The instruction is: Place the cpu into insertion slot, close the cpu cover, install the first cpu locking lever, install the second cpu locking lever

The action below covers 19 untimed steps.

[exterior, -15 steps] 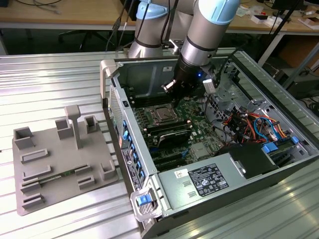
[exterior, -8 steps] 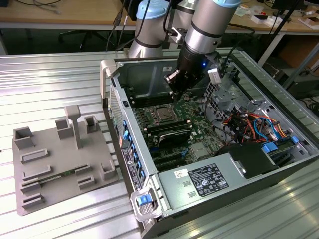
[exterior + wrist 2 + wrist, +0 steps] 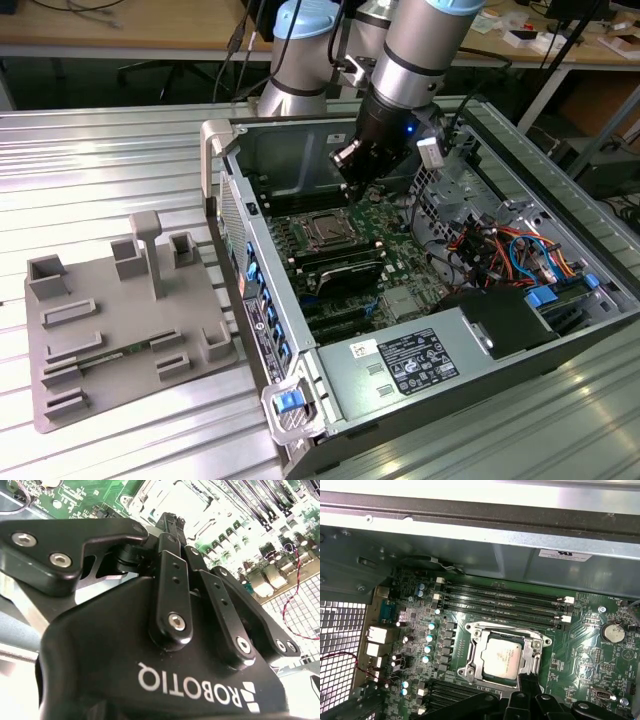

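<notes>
- While the arm reaches down into the open computer case, the tool hangs above the green motherboard, a little above and beyond the socket area
- In the second wrist view the tool shows its two black fingers pressed together at the tips, closed with nothing between them
- The cpu lies flat in the insertion slot, its grey metal top facing up
- The cpu cover lies down around the chip, which shows through its square window
- Four long black memory slots run just beside the socket, on the side toward the case wall
- In the exterior view the cpu sits near the middle of the board, with the grey power supply box nearer the camera
- A grey fixture plate with raised blocks rests on the metal tabletop to the exterior view's left of the case
</notes>
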Each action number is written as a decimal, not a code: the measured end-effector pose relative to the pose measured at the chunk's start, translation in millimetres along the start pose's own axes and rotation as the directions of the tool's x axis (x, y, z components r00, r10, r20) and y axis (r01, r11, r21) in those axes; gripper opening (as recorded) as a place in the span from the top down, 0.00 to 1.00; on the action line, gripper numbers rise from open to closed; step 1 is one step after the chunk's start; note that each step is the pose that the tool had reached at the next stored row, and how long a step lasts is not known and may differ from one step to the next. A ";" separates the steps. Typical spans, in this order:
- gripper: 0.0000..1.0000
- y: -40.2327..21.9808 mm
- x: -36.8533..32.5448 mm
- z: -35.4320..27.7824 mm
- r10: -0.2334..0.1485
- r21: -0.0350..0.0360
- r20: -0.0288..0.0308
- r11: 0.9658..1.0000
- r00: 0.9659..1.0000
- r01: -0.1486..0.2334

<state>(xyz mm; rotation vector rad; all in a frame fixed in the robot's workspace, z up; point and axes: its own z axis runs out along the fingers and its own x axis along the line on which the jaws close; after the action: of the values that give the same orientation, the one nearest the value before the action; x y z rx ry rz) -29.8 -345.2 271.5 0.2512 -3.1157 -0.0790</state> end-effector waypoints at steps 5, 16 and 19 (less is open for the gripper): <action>0.89 -0.7 0.0 -0.2 0.000 0.000 0.000 1.000 1.000 0.000; 0.89 -28.4 -1.8 -0.7 0.008 0.001 -0.001 1.000 1.000 -0.008; 0.89 -29.0 -1.8 0.8 0.035 0.007 0.000 0.999 0.999 -0.035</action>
<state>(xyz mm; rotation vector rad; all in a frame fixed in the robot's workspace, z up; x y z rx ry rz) -23.5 -373.5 269.2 0.1962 -3.1191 -0.0670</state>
